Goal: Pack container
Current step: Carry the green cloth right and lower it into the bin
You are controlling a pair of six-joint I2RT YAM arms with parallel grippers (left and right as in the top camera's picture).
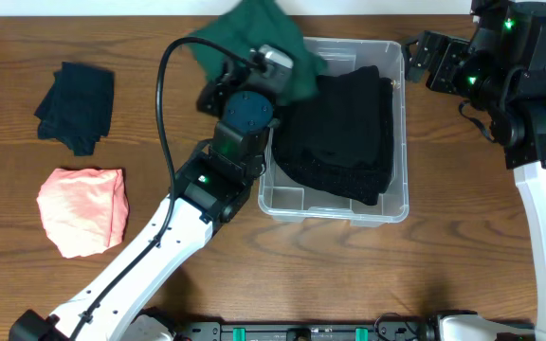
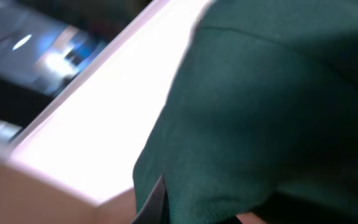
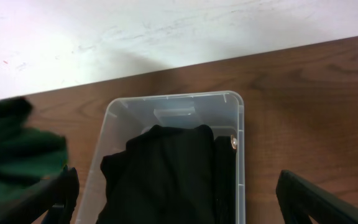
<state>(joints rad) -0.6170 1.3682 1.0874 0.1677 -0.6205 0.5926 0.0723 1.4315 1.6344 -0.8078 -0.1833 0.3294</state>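
— Where is the container?
— On the table, just to the right of the left gripper. A black garment lies folded inside it.
— What is that gripper doing?
— It is clamped on a green garment, held over the container's far left corner.
— And the right gripper?
— It hangs just outside the far right corner, fingers wide apart, holding nothing.
— Anything else?
— A navy garment and a pink garment, well off to the left gripper's left.

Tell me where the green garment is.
Overhead view: the green garment hangs from the left fingers over the far-left corner of the container, beside the black clothes.
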